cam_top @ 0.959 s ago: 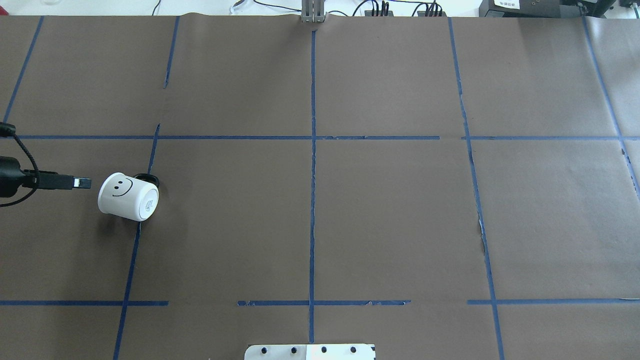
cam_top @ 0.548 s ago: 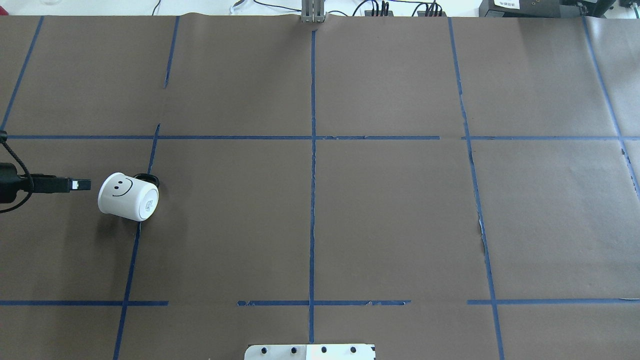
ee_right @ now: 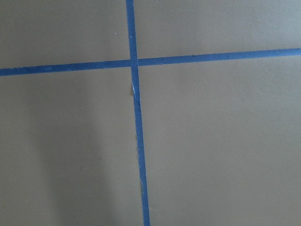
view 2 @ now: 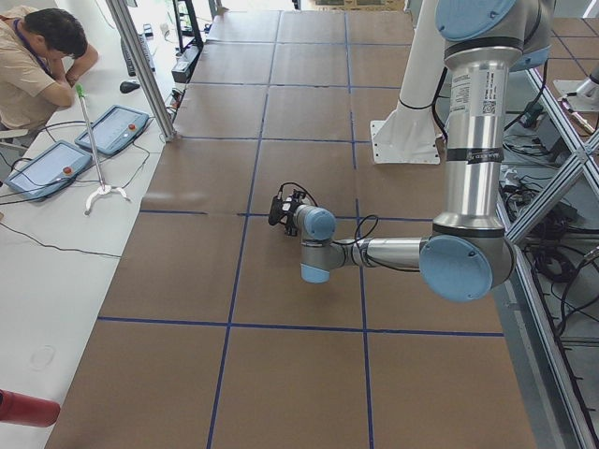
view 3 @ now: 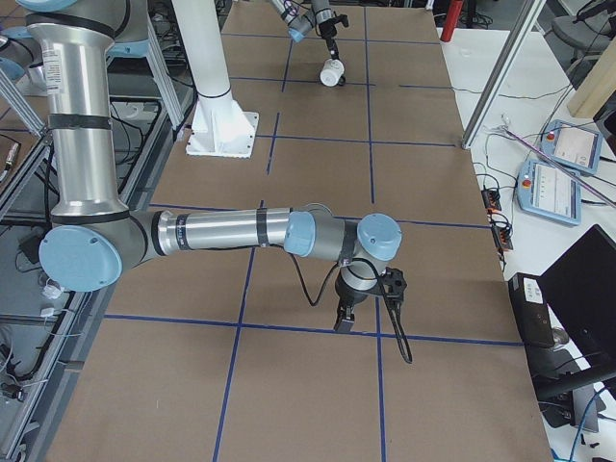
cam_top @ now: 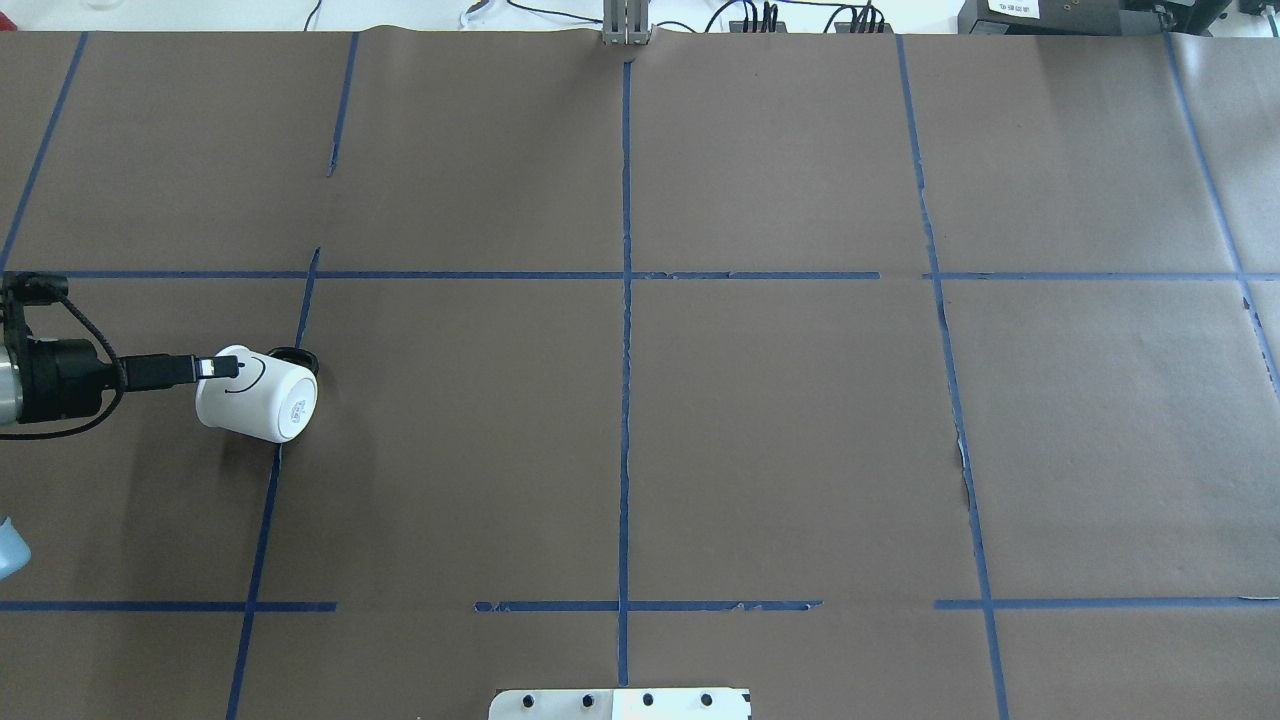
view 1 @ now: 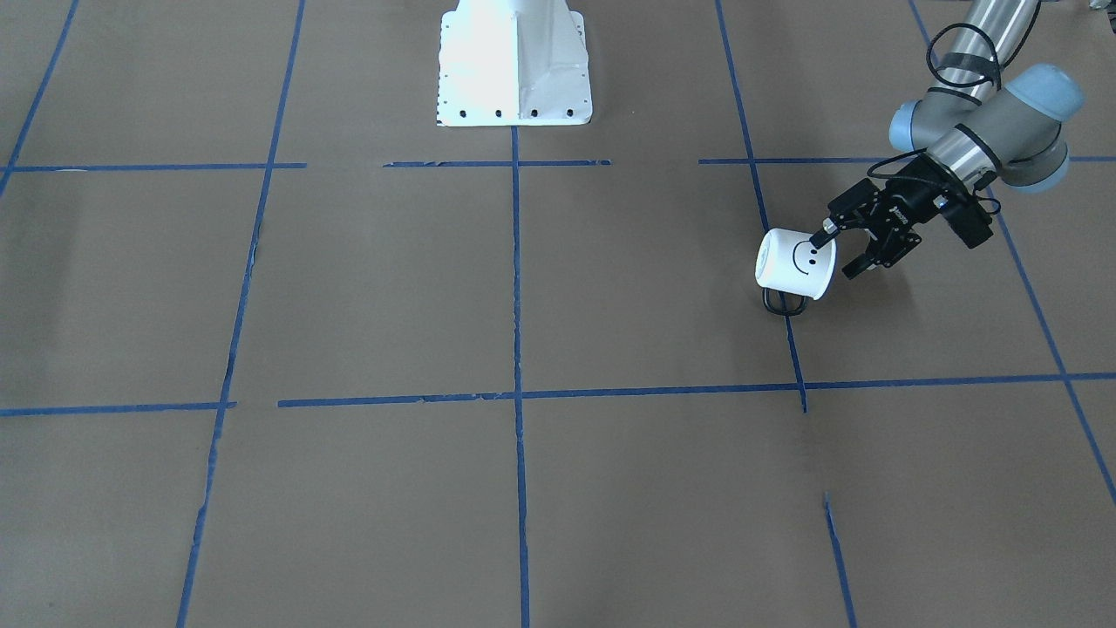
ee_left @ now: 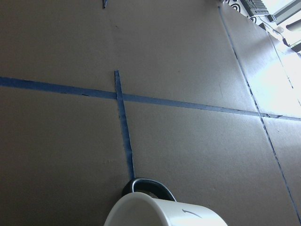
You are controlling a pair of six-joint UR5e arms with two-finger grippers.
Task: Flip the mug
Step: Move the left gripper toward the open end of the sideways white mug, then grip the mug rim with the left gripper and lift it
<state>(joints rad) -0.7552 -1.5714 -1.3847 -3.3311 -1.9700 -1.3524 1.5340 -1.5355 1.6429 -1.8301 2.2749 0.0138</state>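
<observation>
The white mug with a black smiley face lies on its side at the table's left, base pointing right, black handle on the far side. My left gripper is open at the mug's mouth. In the front-facing view one finger lies over the mug near its rim and the other finger is beside the mouth. The left wrist view shows the mug's rim, handle and part of its side. My right gripper hangs low over the table far from the mug; I cannot tell if it is open or shut.
Brown paper with blue tape lines covers the table. The white robot base plate is at the near middle edge. Cables and plugs lie along the far edge. An operator sits beyond the table with tablets.
My left gripper has moved right, from just clear of the mug to its rim, with one finger now over the mug. The mug has not moved.
</observation>
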